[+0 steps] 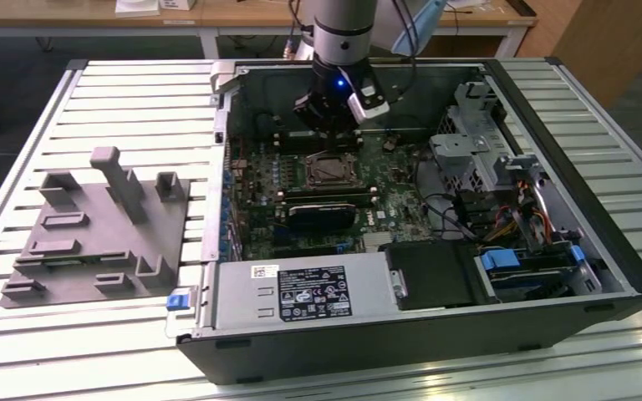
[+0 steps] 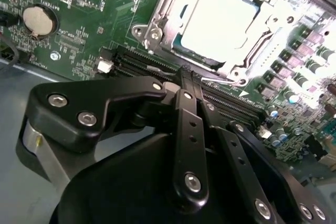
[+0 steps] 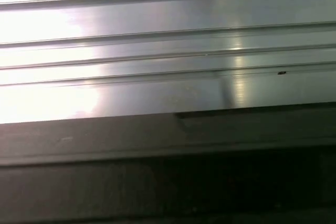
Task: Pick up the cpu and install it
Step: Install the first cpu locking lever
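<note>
Gripper (image 1: 330,138): lowered inside the open computer case, above the motherboard and just behind the socket; in the second wrist view black linkages and fingers (image 2: 185,85) drawn together to a single tip, nothing between them.
Contact: tip close over the memory slots (image 2: 157,69) beside the socket; cannot tell whether touching the board.
Cpu (image 2: 220,22): seated flat in the socket, shiny silver top facing up, bright with glare; apart from the gripper tip, just past the socket frame.
Socket (image 1: 327,170): dark square with metal frame (image 2: 157,27) around the cpu, toward the rear middle of the motherboard in the exterior view.
Motherboard (image 1: 265,225): green, flat on the case floor; round coin battery (image 2: 40,20) near one corner of the board in the second wrist view, well apart from the socket.
Case (image 1: 410,334): black tower on its side, side panel off, on the slatted metal table; power supply (image 1: 298,294) along the near edge, drive bays and cables toward the exterior view's right.
Fixture block (image 1: 98,230): grey plastic, on the table at the exterior view's left of the case, well apart from the gripper.
Table (image 3: 157,51): pale ribbed metal slats; a dark edge below them in the first wrist view.
</note>
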Motion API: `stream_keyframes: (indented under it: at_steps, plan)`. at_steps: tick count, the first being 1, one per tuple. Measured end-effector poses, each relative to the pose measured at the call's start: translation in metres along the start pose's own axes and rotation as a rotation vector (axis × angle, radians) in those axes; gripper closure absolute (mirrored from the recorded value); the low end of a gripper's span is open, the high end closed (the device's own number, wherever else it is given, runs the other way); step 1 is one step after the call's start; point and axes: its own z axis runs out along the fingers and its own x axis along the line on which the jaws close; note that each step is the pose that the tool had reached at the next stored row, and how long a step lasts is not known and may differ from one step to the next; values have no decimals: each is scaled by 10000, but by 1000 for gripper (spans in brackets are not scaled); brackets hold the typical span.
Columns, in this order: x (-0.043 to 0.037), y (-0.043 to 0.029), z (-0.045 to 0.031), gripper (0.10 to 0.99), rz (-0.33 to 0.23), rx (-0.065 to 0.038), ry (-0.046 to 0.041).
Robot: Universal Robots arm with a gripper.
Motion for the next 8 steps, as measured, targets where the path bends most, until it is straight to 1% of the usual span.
stream_keyframes:
  at_steps: [2,4,8]
  plan:
    - [-11,2,-1,980,-20,-17,3]
    - [-29,4,0,980,-66,-73,9]
    - [-30,4,5,980,-147,-132,-7]
